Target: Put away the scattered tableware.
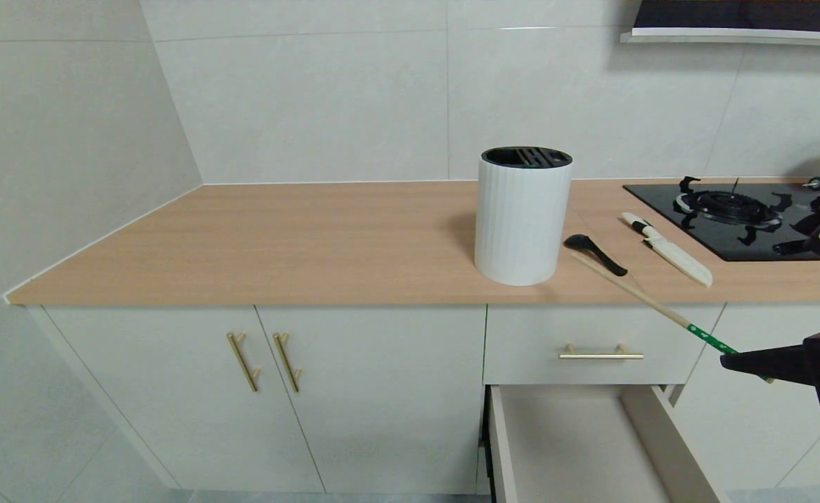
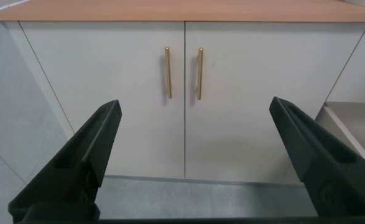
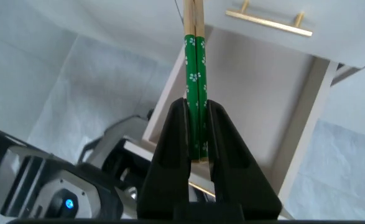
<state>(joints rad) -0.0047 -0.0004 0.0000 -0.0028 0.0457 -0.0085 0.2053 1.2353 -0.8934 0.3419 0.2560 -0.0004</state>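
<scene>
Wooden counter [image 1: 277, 237] is crossing mid-frame. At lower right the right gripper [image 1: 749, 365] is pinching the chopsticks [image 1: 651, 302] tightly by their green ends. They are probably light, stiff and slippery, so the far tips may be swinging.

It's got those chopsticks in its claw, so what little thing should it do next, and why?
Perhaps lower the chopsticks toward the open drawer. The right claw is shut on their green ends, but their far tips sit low by the base of the white holder, well below its slotted top. The open drawer underneath is one possible home and the holder another; I can't tell which.
</scene>
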